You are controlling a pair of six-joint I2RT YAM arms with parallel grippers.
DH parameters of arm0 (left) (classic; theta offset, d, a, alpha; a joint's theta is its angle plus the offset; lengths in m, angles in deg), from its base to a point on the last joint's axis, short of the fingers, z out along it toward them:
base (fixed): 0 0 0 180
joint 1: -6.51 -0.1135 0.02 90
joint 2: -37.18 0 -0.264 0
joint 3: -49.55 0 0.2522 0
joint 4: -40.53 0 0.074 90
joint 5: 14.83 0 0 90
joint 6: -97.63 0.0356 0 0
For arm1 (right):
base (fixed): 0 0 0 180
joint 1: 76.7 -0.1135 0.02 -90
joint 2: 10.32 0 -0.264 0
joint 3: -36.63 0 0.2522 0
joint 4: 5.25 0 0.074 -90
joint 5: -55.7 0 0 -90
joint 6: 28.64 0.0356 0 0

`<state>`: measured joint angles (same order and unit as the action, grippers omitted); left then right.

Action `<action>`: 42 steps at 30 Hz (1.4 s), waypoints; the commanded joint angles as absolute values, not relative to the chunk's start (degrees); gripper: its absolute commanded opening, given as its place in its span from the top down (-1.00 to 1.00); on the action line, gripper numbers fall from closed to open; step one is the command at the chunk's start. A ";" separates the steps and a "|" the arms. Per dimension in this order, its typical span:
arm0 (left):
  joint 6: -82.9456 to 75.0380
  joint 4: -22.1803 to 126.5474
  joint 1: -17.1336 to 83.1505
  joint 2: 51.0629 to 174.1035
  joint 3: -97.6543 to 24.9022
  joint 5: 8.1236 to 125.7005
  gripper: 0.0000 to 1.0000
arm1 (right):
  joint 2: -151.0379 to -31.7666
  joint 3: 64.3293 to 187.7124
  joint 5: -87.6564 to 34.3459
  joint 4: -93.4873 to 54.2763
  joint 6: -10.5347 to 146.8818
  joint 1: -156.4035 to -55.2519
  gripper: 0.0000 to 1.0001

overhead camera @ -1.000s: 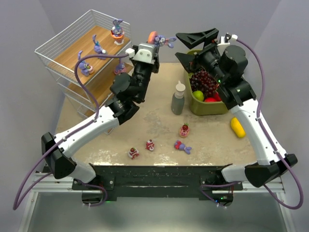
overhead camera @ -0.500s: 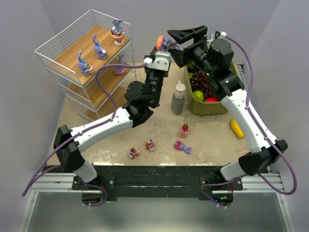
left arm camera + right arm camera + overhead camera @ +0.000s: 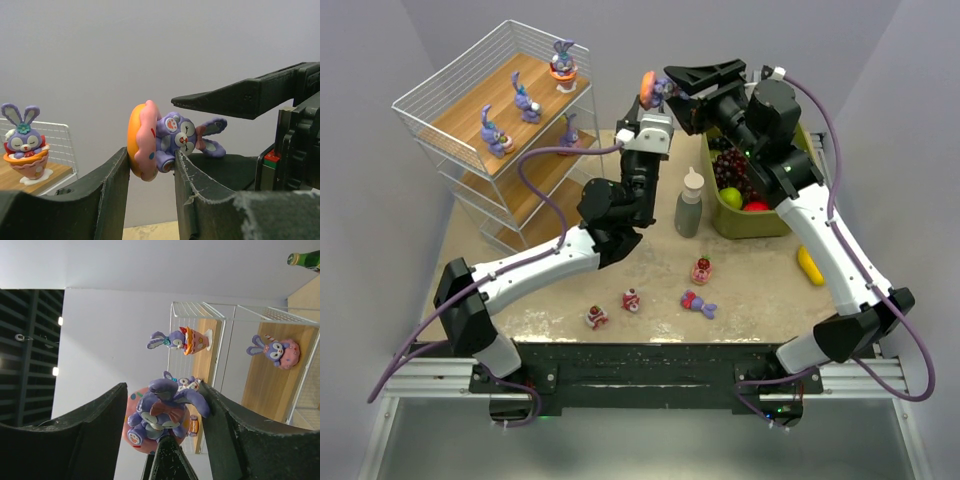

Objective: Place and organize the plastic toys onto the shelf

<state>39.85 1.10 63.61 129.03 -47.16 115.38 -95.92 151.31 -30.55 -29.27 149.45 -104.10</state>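
Observation:
My left gripper (image 3: 653, 95) is raised high, shut on a purple bunny on a pink-and-orange round base (image 3: 652, 88), pinched between its fingers in the left wrist view (image 3: 159, 141). My right gripper (image 3: 692, 80) is open, its jaws on either side of the same bunny (image 3: 161, 412); I cannot tell if they touch it. The wire shelf (image 3: 460, 118) stands at the back left with several bunnies on its boards, one at the far end (image 3: 563, 62). Several small toys lie on the table in front, among them a red-and-white piece (image 3: 701, 270) and a fallen purple bunny (image 3: 699, 303).
An olive-green bin (image 3: 752, 222) at the right holds grapes (image 3: 740, 168) and a green apple (image 3: 731, 197). A grey bottle (image 3: 690, 203) stands beside it, under both raised arms. A yellow lemon (image 3: 811, 263) lies at the right edge.
My left gripper carried the bunny to the right, away from the shelf. My right gripper swung left until its open jaws came round the bunny.

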 commanded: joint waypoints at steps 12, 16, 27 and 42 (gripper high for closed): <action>46.47 -9.70 65.57 131.66 -46.74 117.98 1.00 | -95.49 151.64 -32.01 -25.51 152.76 -107.29 0.26; 45.86 -9.61 65.57 130.87 -45.77 117.63 0.96 | -95.58 151.46 -32.71 -25.34 152.41 -107.37 0.74; 41.21 -3.65 65.66 126.04 -42.26 114.91 0.14 | -96.98 151.55 -34.12 -23.93 149.60 -107.29 1.00; 24.07 34.82 65.57 96.08 -34.33 103.55 -0.92 | -99.44 154.44 -32.11 -26.92 126.24 -105.97 1.00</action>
<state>30.54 23.31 65.47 103.59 -32.72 106.26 -99.16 150.98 -34.26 -28.14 138.09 -106.26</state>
